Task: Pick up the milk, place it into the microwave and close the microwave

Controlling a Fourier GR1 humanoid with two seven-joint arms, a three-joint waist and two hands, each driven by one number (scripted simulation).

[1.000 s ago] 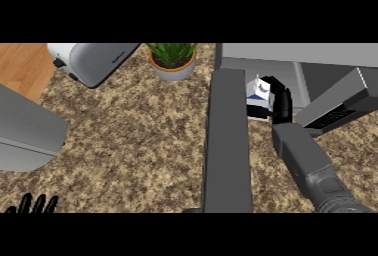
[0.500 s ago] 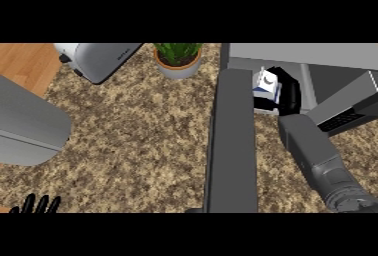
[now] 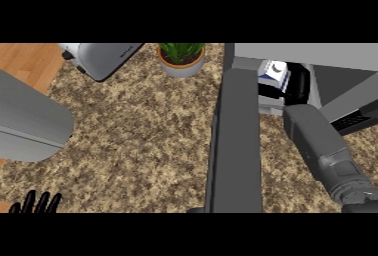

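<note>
At far right, inside the microwave [image 3: 325, 55] opening, I see the milk [image 3: 272, 75], a blue-and-white carton, with my right hand [image 3: 297, 82] wrapped around its right side, fingers grasping the carton. The grey right forearm [image 3: 325, 150] runs from the near right edge up into the opening. The microwave door [image 3: 235, 145] stands open, edge-on, left of that arm. At the near left edge, my left hand [image 3: 37, 202] rests with fingers straight and released. On the speckled surface [image 3: 140, 135], a potted plant [image 3: 179, 57] sits far centre, a toaster [image 3: 100, 57] to its left.
</note>
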